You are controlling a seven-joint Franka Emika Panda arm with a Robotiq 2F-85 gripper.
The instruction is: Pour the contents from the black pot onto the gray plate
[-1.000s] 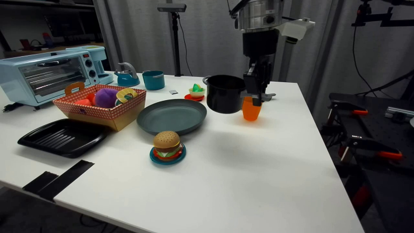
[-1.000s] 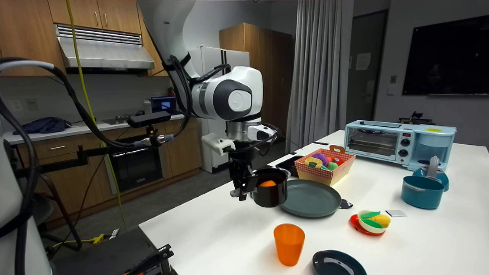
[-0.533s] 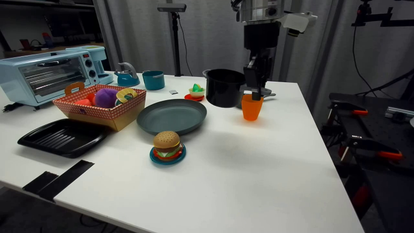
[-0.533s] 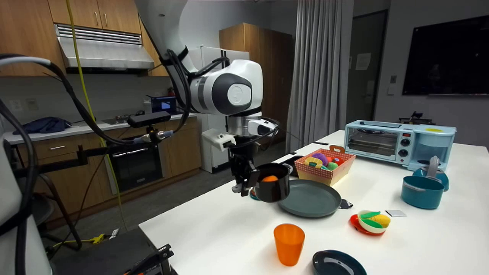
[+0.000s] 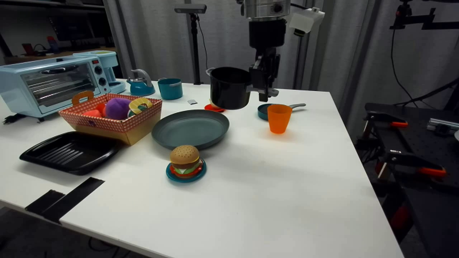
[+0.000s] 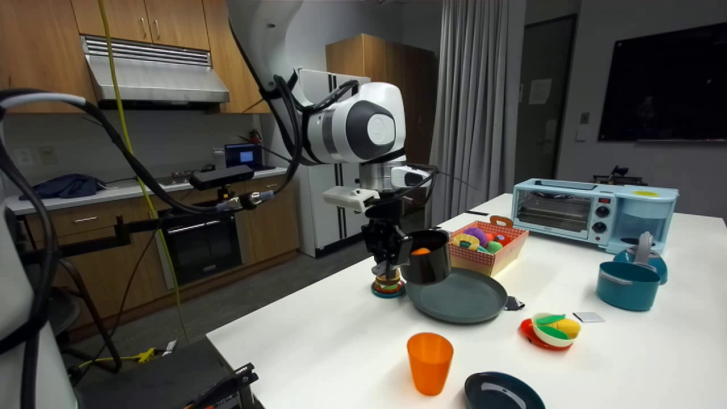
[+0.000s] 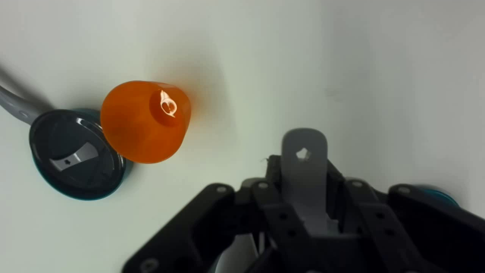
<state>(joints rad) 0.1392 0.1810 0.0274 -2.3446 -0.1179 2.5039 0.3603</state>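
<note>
My gripper [image 5: 264, 94] is shut on the long grey handle [image 7: 304, 185] of the black pot and also shows in an exterior view [image 6: 381, 270]. The black pot [image 5: 230, 91] [image 6: 433, 266] hangs in the air, about upright, beside or partly over the edge of the gray plate [image 5: 190, 127] [image 6: 457, 302]. An orange piece of the contents [image 6: 421, 251] shows inside the pot; other pieces are not visible. The gray plate lies flat on the table with a bare surface. In the wrist view only the handle shows; the pot's body is hidden.
An orange cup [image 5: 279, 119] and a small teal pan [image 7: 77, 155] stand beside the gripper's side of the plate. A toy burger [image 5: 184, 161] on a blue saucer sits close to the plate. A basket [image 5: 111, 118], a black tray [image 5: 71, 152] and a corn bowl [image 6: 555, 329] surround it.
The gripper has lifted the black pot higher and carried it toward the gray plate. The orange piece stays in the pot. The other things have not moved.
</note>
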